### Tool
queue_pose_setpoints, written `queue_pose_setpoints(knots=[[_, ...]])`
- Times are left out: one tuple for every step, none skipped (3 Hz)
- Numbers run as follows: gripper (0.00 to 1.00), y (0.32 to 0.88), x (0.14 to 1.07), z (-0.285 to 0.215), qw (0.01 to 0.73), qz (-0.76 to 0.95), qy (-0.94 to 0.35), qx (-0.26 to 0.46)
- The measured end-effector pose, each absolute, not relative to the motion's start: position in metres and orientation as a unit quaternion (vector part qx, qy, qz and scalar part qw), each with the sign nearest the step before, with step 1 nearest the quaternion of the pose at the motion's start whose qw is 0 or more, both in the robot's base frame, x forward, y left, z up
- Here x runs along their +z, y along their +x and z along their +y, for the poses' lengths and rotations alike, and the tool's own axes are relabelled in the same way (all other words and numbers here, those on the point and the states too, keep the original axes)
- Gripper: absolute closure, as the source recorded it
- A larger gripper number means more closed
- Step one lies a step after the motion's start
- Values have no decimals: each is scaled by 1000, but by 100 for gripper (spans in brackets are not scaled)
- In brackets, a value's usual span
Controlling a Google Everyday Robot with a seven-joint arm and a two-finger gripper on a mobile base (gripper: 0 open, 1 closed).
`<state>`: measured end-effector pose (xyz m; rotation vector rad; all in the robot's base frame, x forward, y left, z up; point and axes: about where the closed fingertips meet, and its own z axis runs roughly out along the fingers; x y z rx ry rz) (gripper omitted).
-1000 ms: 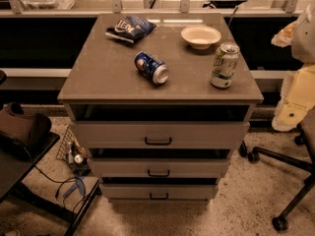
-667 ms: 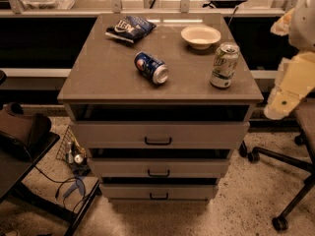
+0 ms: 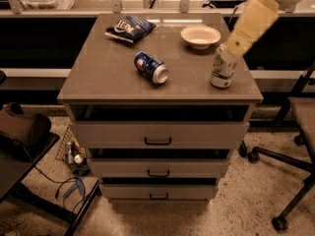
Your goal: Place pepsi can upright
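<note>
The pepsi can (image 3: 151,68) is dark blue with a round logo and silver ends. It lies on its side near the middle of the cabinet top (image 3: 108,77), with one silver end facing front right. My cream-coloured arm reaches in from the top right. Its gripper (image 3: 235,44) hangs over the right part of the top, just above the green-and-white can (image 3: 221,69). It is well to the right of the pepsi can and apart from it.
A white bowl (image 3: 200,36) sits at the back right and a blue chip bag (image 3: 129,28) at the back left. The cabinet has three drawers (image 3: 158,140). An office chair (image 3: 300,127) stands to the right, and a dark stand with cables (image 3: 29,146) to the left.
My arm has swung up and to the left, from beside the cabinet's right edge to above the green-and-white can. The cans, bowl and bag have not moved.
</note>
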<state>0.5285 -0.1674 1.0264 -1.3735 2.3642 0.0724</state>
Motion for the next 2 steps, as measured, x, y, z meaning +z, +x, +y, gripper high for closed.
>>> queue_pose_setpoints(knots=[[0,559,1027,-151,198,879,-430,46],[0,565,1034,-115,186,876,-445,20]])
